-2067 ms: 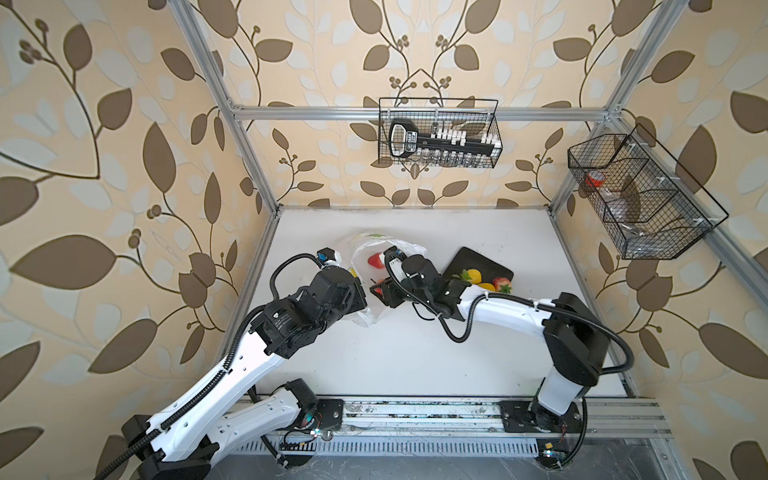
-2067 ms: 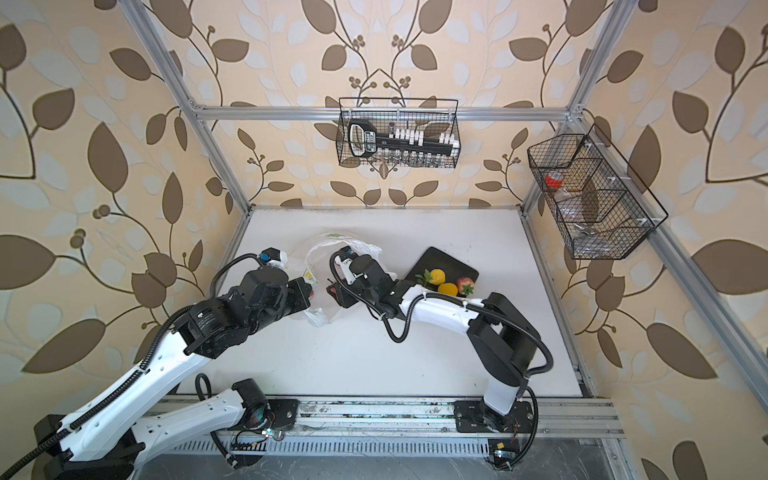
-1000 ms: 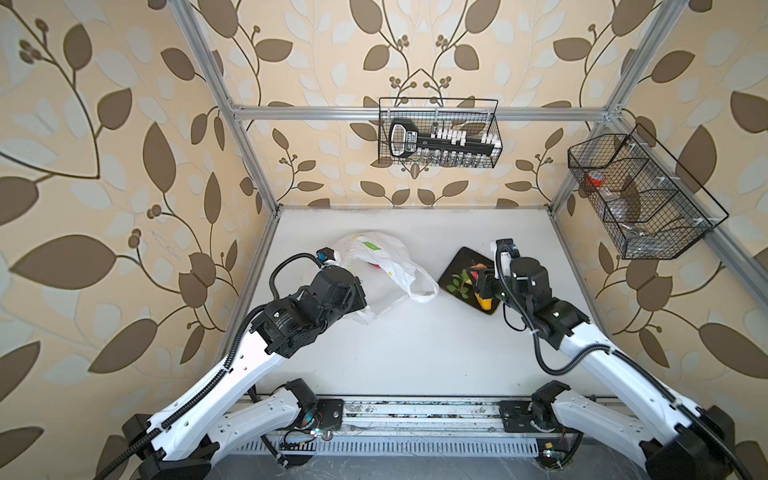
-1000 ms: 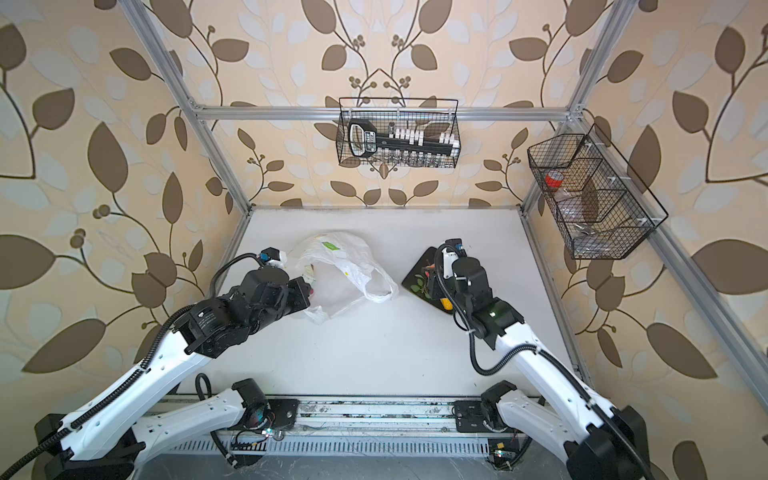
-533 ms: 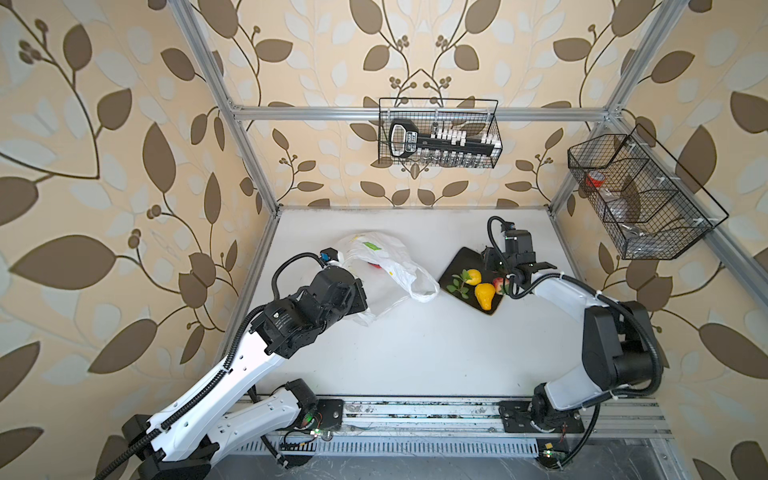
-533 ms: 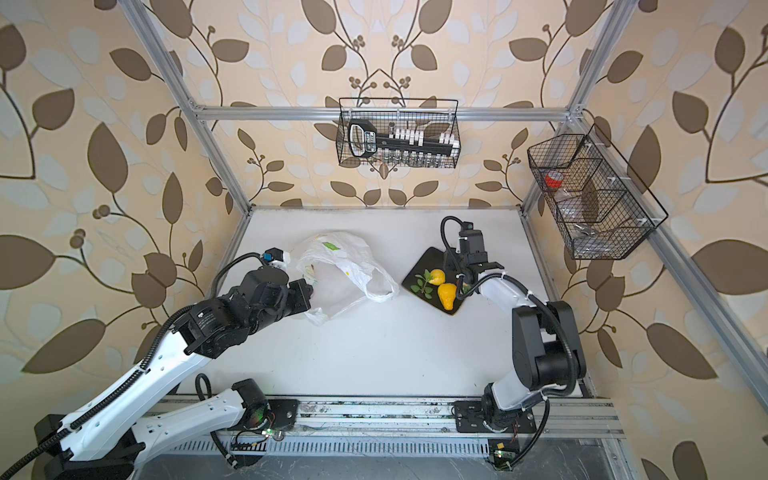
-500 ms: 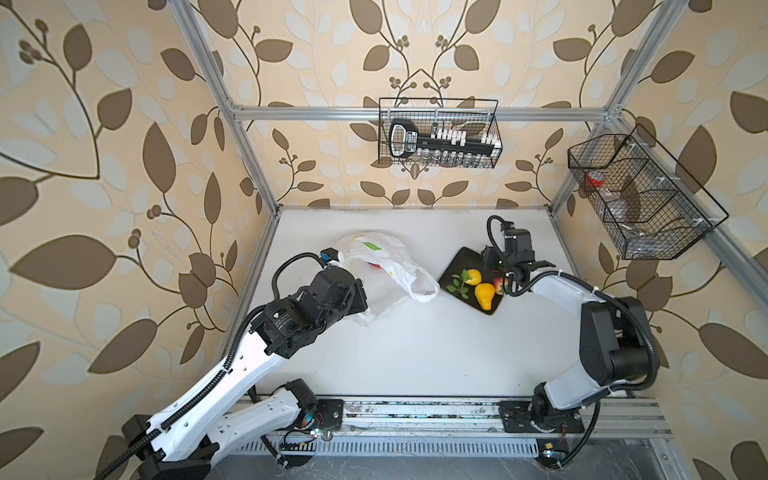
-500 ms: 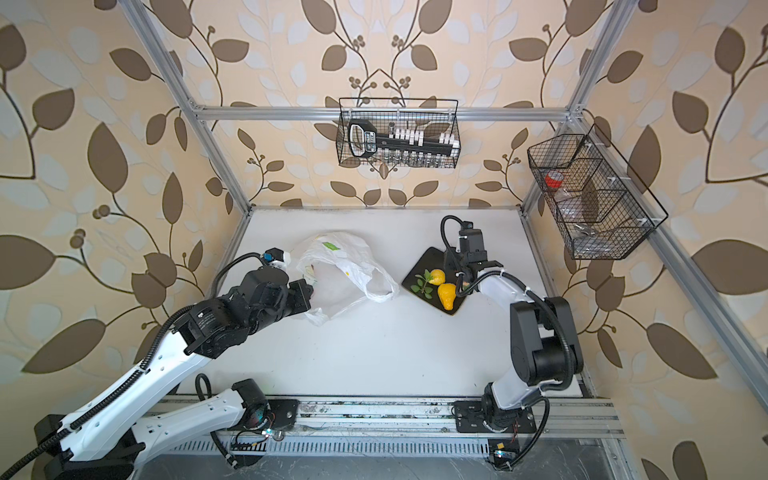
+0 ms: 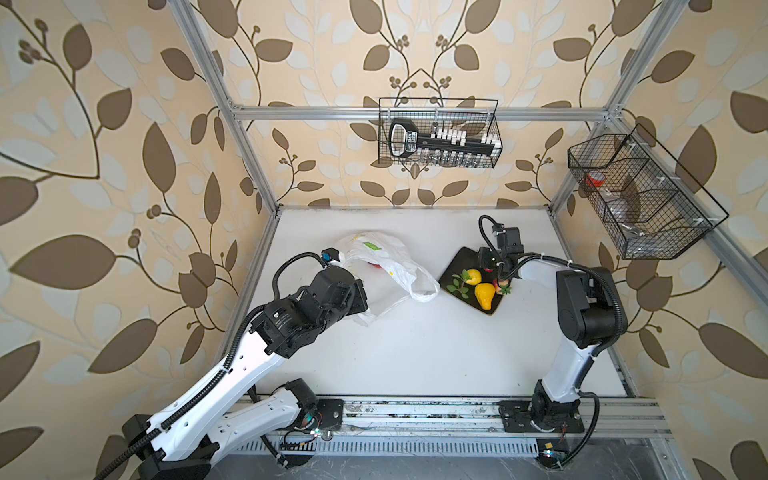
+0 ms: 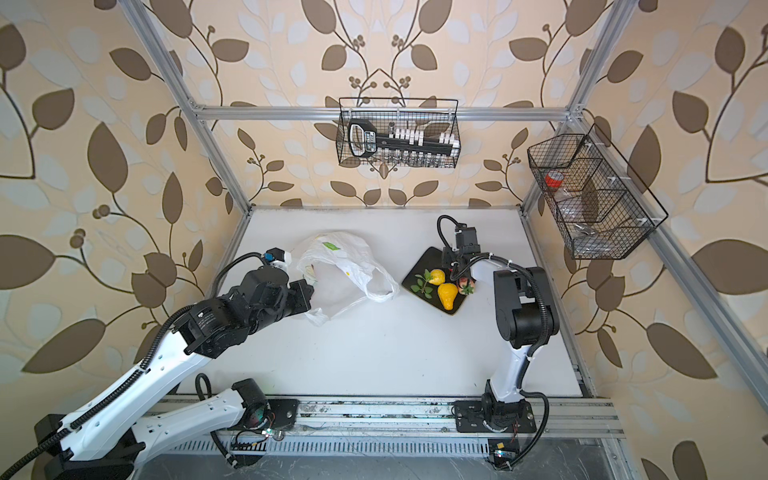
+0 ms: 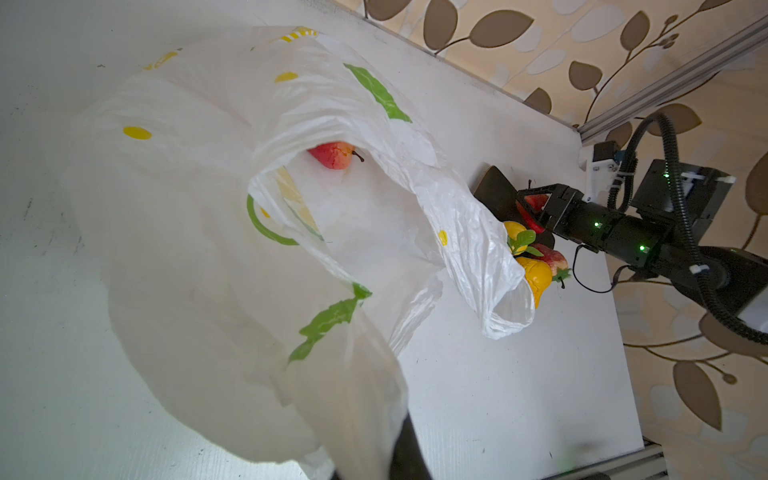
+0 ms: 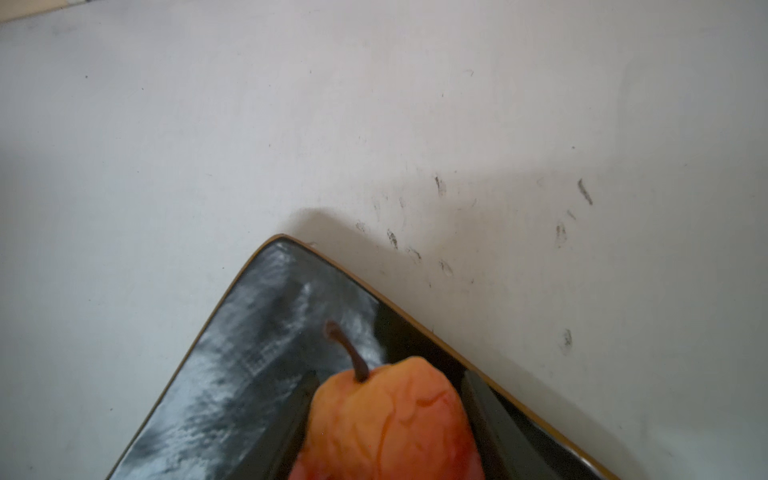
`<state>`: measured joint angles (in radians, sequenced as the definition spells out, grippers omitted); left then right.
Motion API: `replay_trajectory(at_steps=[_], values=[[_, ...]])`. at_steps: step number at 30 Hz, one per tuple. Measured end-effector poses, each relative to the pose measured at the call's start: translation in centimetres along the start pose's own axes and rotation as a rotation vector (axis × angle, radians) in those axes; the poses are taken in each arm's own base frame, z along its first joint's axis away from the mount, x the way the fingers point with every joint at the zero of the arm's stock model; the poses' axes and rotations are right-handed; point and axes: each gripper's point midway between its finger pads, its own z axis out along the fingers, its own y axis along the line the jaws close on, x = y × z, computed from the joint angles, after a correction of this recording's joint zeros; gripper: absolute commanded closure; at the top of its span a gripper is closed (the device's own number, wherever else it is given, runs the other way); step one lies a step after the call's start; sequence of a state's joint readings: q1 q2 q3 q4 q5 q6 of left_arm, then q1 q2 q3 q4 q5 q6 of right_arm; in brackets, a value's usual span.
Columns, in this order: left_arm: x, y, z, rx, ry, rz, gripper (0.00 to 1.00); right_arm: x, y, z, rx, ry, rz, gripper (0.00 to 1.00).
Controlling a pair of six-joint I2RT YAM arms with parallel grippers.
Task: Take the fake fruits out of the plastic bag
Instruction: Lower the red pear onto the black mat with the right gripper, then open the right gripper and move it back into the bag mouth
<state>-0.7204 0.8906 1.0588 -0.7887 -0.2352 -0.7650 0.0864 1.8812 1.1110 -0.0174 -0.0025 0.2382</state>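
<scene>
The plastic bag (image 9: 384,259) (image 10: 338,259) (image 11: 199,249) lies crumpled left of the table's middle, mouth open. My left gripper (image 9: 362,300) (image 10: 309,293) (image 11: 370,457) is shut on its near edge, the jaws mostly hidden by plastic. One reddish fake fruit (image 11: 334,154) shows inside the bag. My right gripper (image 9: 487,261) (image 10: 451,261) (image 12: 388,399) is shut on a reddish peach (image 12: 386,424) just above the far corner of the dark tray (image 9: 462,261) (image 10: 423,262) (image 12: 249,332). On the tray lie a lemon (image 9: 473,276), a pear (image 9: 484,294) and a red fruit (image 9: 500,286).
A wire basket (image 9: 439,133) hangs on the back wall and another wire basket (image 9: 640,195) on the right wall. Aluminium frame posts (image 9: 249,158) stand at the table's corners. The arms' base rail (image 9: 415,415) runs along the front edge.
The right gripper has carried the peach from the bag's mouth over to the tray and is still moving slowly. The left arm and the bag stay put.
</scene>
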Motion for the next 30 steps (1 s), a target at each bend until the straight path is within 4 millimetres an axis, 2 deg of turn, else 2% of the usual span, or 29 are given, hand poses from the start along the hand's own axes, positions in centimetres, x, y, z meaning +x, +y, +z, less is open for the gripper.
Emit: replay_trajectory(at_steps=[2, 6, 9, 14, 17, 20, 26, 28, 30], values=[[0.0, 0.0, 0.0, 0.0, 0.0, 0.0, 1.0, 0.3, 0.0, 0.2, -0.004, 0.009, 0.0, 0.54], [0.0, 0.0, 0.0, -0.001, 0.0, 0.0, 1.0, 0.8, 0.0, 0.3, -0.003, 0.028, -0.006, 0.4], [0.0, 0.0, 0.0, -0.002, 0.001, 0.0, 1.0, 1.0, -0.1, 0.3, -0.001, 0.038, -0.013, 0.34], [0.1, 0.2, 0.0, -0.007, 0.005, 0.002, 1.0, 0.9, 0.0, -0.1, -0.001, 0.04, -0.021, 0.28], [0.2, 0.2, 0.0, -0.008, 0.006, 0.002, 1.0, -0.1, 0.1, -1.4, -0.005, 0.015, -0.022, 0.25], [0.2, 0.2, 0.0, -0.009, 0.007, 0.002, 1.0, -2.3, 0.6, -4.2, -0.021, -0.049, -0.025, 0.25], [0.1, 0.4, -0.2, -0.011, -0.001, 0.001, 1.0, -7.2, 3.0, -12.3, -0.115, -0.224, -0.043, 0.32], [0.0, 0.4, -0.4, -0.007, -0.006, 0.0, 1.0, -8.0, 5.5, -15.4, -0.178, -0.283, -0.074, 0.35], [-0.1, 0.4, -0.5, -0.005, -0.008, -0.001, 1.0, -8.0, 9.3, -18.8, -0.275, -0.336, -0.128, 0.37]])
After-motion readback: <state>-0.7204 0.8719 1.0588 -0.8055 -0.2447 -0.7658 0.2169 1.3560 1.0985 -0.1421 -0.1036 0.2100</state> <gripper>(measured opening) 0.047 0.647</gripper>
